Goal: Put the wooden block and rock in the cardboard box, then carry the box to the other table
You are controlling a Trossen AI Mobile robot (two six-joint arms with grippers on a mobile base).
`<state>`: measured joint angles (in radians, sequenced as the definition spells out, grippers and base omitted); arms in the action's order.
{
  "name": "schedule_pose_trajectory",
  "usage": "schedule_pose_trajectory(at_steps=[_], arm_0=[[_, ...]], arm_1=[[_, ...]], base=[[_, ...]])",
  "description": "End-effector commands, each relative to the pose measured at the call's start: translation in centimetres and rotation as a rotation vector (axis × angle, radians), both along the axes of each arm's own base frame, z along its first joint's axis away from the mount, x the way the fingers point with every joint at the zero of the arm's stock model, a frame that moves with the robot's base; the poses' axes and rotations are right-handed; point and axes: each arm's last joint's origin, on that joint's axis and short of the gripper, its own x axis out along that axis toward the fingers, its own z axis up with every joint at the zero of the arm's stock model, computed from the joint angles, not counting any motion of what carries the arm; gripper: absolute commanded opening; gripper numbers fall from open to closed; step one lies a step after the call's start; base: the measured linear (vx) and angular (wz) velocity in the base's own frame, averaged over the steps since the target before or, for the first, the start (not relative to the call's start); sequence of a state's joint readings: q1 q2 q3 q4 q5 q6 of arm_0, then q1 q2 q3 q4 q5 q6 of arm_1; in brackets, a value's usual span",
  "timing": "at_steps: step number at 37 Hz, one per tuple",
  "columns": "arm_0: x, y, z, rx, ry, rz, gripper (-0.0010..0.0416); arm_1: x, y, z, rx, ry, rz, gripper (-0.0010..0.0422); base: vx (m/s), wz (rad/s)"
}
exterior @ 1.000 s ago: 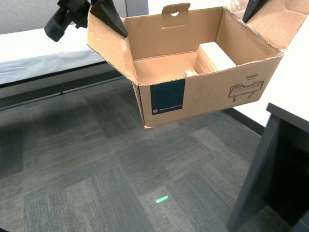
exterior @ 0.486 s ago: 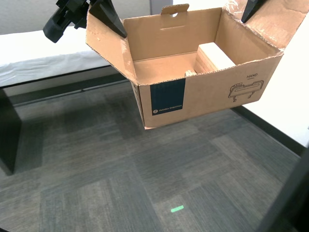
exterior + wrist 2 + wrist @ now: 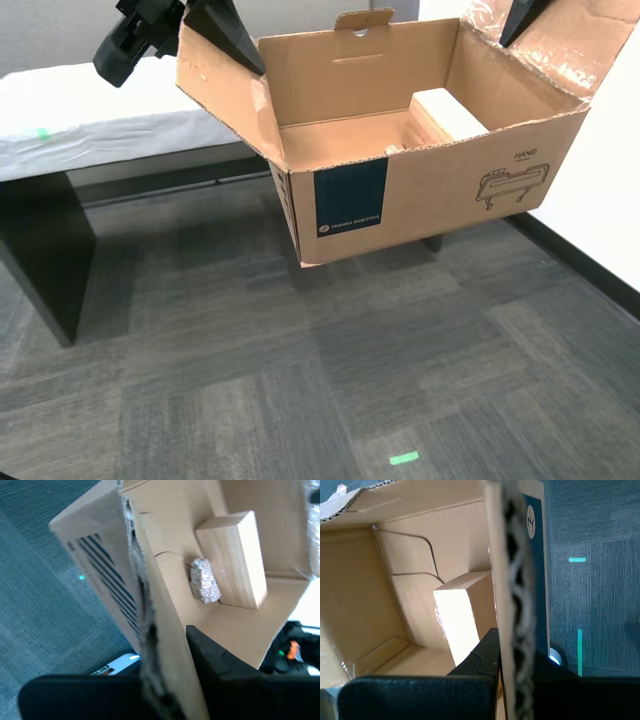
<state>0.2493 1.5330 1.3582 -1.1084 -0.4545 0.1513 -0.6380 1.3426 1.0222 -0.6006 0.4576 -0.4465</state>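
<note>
**Box packed and in the air, table not reached yet**

Exterior view: the cardboard box (image 3: 420,190) hangs above the carpet, held up by its side flaps. The wooden block (image 3: 447,113) lies inside. The other table (image 3: 90,125) stands behind, partly hidden by the box.

Second wrist view: my second gripper (image 3: 165,680) pinches a flap edge between its fingers. Past the fingers, inside the box, the rock (image 3: 204,580) touches the block.

First wrist view: my first gripper (image 3: 512,667) pinches another flap, with the block just inside.

Packing looks done. I think carrying and setting down are left.
</note>
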Motion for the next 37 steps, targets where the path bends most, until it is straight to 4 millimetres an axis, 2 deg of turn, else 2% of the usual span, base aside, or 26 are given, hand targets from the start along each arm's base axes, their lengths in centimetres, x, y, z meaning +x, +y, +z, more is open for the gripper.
schedule_pose_trajectory(at_steps=[1, 16, 27, 37], arm_0=[[0.09, 0.07, 0.11, 0.013, -0.008, -0.004, -0.0001], [0.08, 0.09, 0.11, 0.02, 0.018, -0.049, -0.0001], [0.11, 0.15, 0.12, 0.03, 0.04, -0.093, -0.0001], [0.29, 0.27, 0.19, 0.04, 0.029, -0.109, -0.0001]], arm_1=[[-0.19, -0.1, 0.08, -0.038, 0.005, -0.077, -0.0001], [-0.31, -0.15, 0.2, -0.079, -0.082, -0.248, -0.0001], [-0.32, -0.12, 0.18, -0.079, -0.066, -0.234, -0.0001], [-0.14, -0.12, 0.19, -0.069, -0.003, -0.117, -0.0001]], base=[[0.119, 0.197], [0.116, 0.183], [0.113, 0.101], [0.106, 0.034]])
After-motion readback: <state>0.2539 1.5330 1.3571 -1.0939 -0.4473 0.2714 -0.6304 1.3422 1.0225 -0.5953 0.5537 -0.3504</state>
